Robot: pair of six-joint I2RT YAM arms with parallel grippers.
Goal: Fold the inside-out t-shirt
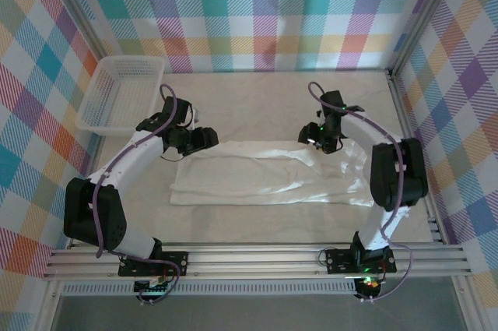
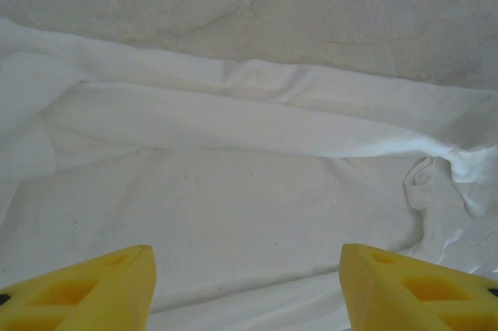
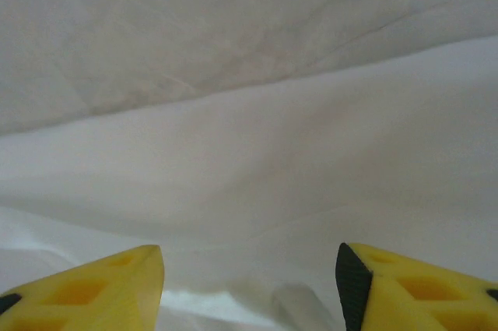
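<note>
- Top external view: shows the inside-out t-shirt lying flat on the table, drawn out into a long white band running left to right between the two arms.
- Near long edge fairly straight; right end wider and rumpled, close by the right arm's elbow.
- Places the left claw at the band's far left corner and the right claw over its far edge, toward the right end.
- Cannot tell from above whether either claw touches the cloth.
- Left wrist view: shows the left claw's yellow fingers standing well apart with nothing clamped between them.
- Beyond them, white fabric with a long fold crossing from side to side and a small crumpled knot at the right.
- Right wrist view: shows the right claw's fingers likewise spread and gripping nothing, with smooth white cloth ahead and the pale table covering farther off.
- Sets a white lattice basket at the table's far left corner, apart from the shirt.
</note>
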